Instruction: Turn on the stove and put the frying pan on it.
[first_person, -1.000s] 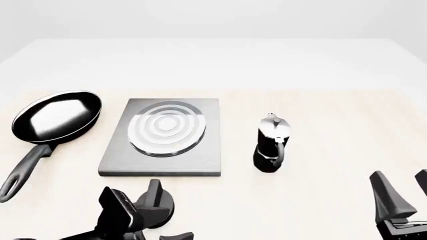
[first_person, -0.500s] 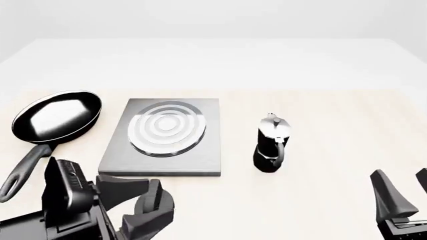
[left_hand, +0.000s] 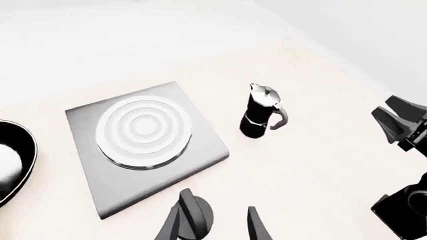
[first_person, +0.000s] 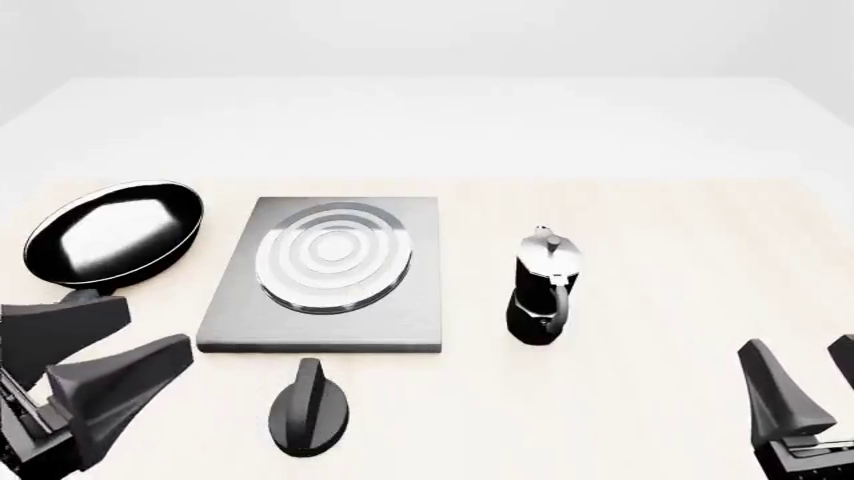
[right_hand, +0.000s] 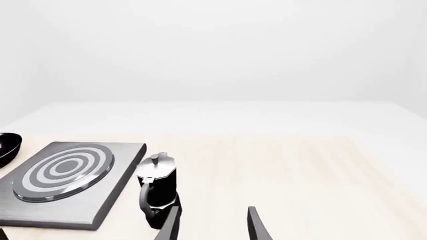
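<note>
Black moka pot (first_person: 543, 289) with silver lid, upright on pale table (first_person: 667, 240)

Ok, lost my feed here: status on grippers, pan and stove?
Left gripper open, empty, near pan handle. Right gripper open, idle. Frying pan on table left of stove; knob free. Moka pot right, clear.

Left gripper (first_person: 96, 350), front view: low at the near left edge of the frame, its two dark wedge-shaped fingers (first_person: 127, 375) spread apart and pointing toward the right, with nothing between them. Its fingertips also show at the edge of the left wrist view, parted. Right gripper (first_person: 803, 385), front view: at the near right corner, fingers upright and separated, holding nothing. The right arm also crosses the left wrist view.
</note>
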